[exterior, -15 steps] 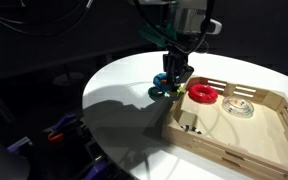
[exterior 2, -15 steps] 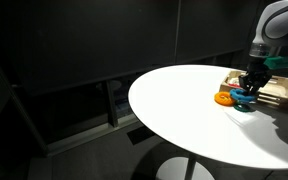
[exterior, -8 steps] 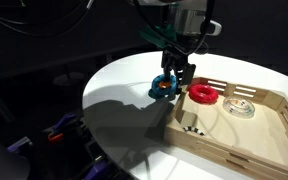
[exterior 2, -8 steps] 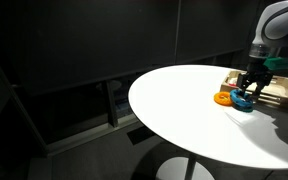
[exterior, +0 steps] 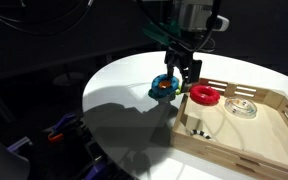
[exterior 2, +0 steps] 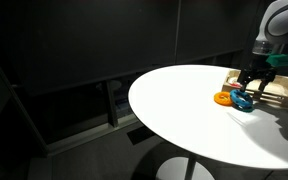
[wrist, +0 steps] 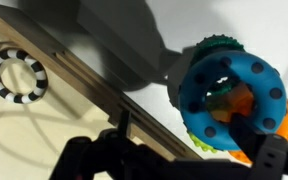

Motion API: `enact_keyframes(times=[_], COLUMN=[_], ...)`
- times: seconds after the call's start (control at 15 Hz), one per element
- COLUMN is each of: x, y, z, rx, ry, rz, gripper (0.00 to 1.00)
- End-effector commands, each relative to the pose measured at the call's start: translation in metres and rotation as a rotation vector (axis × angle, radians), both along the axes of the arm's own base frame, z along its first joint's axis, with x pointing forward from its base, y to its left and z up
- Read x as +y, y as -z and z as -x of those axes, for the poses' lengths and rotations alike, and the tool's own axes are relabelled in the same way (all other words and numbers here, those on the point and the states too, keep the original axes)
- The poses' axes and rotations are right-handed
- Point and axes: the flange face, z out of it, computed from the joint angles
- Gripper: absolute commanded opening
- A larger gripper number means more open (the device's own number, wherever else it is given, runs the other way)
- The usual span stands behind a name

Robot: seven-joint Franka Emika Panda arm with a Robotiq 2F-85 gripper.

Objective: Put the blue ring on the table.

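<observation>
Wrist view: I see both fingers (wrist: 279, 160) spread wide at the bottom edge with nothing clamped between them. The blue ring (wrist: 229, 88) lies free beyond them.
Change: in both exterior views the fingers now stand higher and nearer the tray (exterior: 229, 147) than half a second ago, when they were down on the ring. The ring itself has tipped down over the green ring.
Meaning: I read this as the release being done and the arm backing away. As the ring is out of the tray and let go, the task looks finished or all but finished to me.
Blue ring, place: it is on the white bench (exterior: 124, 80), just outside the tray's near corner. It is bunched up with an orange ring, a green ring and a lime-green ring.
Blue ring, seating: orange shows through its hole and under its edge, so it seems to rest partly on the orange ring. I cannot tell whether it lies flat on the bench.
Count, rings: I count seven. They are one blue, one green, one lime-green and one orange on the bench, plus one red ring (exterior: 203, 94), one black-and-white striped ring (wrist: 16, 73) and one clear ring inside the tray.
Count, carriers: there is one tray and one bench.
Watch: if I have to tidy up, the blue ring could slide off the orange ring when nudged.
</observation>
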Motion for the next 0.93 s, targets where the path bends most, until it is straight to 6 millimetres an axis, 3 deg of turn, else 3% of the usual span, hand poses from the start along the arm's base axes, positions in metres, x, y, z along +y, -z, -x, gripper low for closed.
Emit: enact_keyframes(times=[0.0, 0.47, 0.87], x=[-0.023, -0.06, -0.06], y=[-0.024, -0.034, -0.031], z=[0.003, -0.006, -0.003], rx=[-0.031, -0.088, -0.072], ry=[0.031, 0.118, 0.121], rz=[0.003, 0.012, 0.014], gripper=[1.0, 1.0, 1.0])
